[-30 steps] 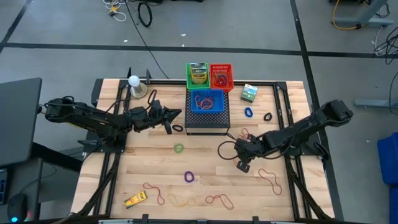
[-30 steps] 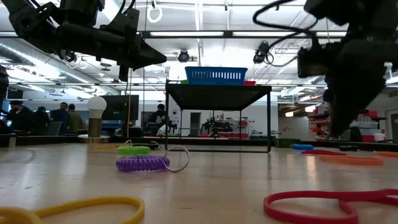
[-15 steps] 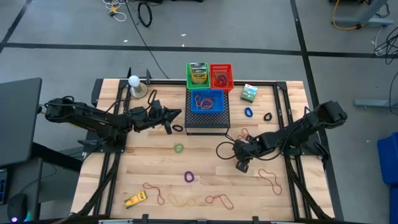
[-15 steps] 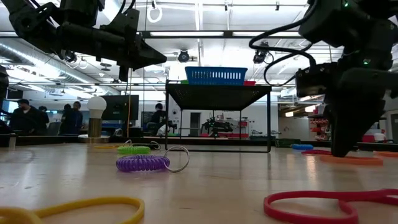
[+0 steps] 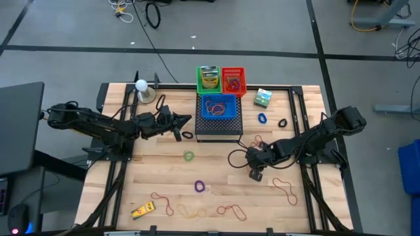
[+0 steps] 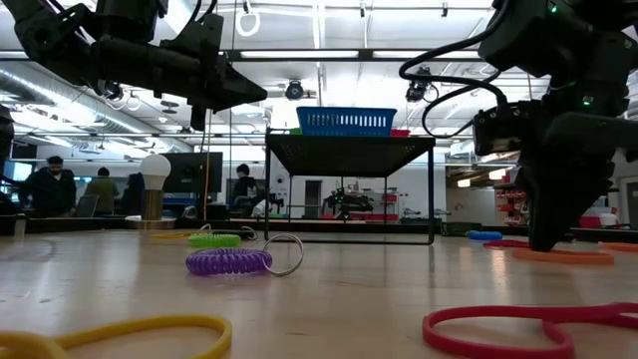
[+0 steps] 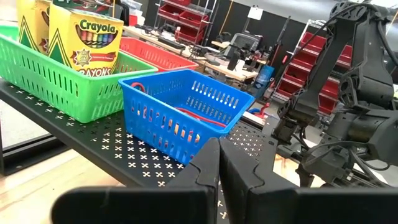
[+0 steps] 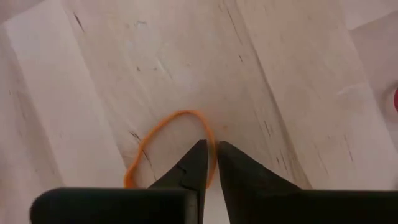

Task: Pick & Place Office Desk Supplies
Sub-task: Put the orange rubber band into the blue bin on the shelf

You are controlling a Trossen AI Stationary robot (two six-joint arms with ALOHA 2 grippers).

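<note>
My right hand (image 8: 210, 163) is down at the surface (image 5: 164, 177), right of centre in the high view, with its fingertips (image 8: 194, 163) pinched nearly together over the edge of an orange rubber band (image 8: 158, 140). In my wrist view the band's curve runs right up to the tips, so I judge the fingers are clenching on its near arc, though the strand between them is too thin to see plainly.

The band lies flat on the wood, and I expect it to be almost weightless, limp and stretchy. It will sag and twist once lifted, and it may slip out if only one thin strand sits between the pads. The best hold is right across the strand at the point nearest me, pressed firmly against the surface before I rise, so the tips scoop under it and do not slide over.

My left hand (image 7: 217, 163) hangs clenched and empty beside the black mesh stand (image 5: 218, 126), looking at the blue basket (image 7: 186, 112) and the green basket (image 7: 56, 81) with the crayon boxes (image 7: 84, 40).

More bands (image 5: 226, 211), a purple coil ring (image 6: 229, 261) and a green ring (image 5: 189, 156) lie scattered on the surface, well apart from my right hand.
</note>
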